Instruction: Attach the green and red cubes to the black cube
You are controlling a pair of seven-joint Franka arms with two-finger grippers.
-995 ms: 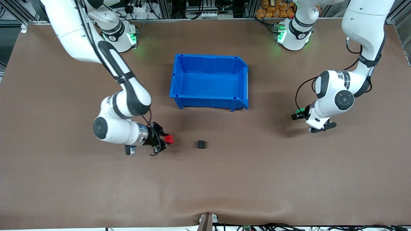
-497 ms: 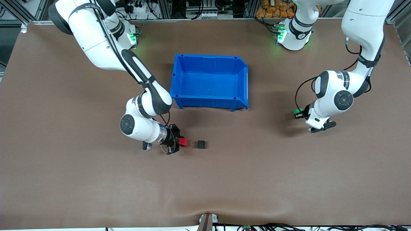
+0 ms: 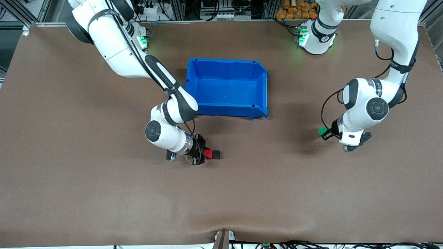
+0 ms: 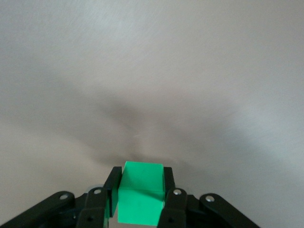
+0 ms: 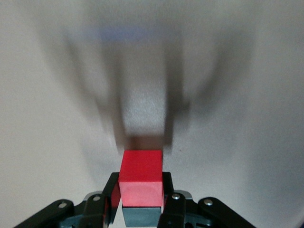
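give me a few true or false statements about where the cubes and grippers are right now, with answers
1. The right gripper holds the red cube against the black cube. True.
2. The green cube lies inside the blue bin. False: it is clamped in the left gripper, toward the left arm's end of the table.
3. The black cube sits nearer to the front camera than the blue bin. True.
4. The left gripper's jaws are open and hold nothing. False: they are shut on the green cube.
5. The green cube is already joined to the black cube. False: they are well apart.
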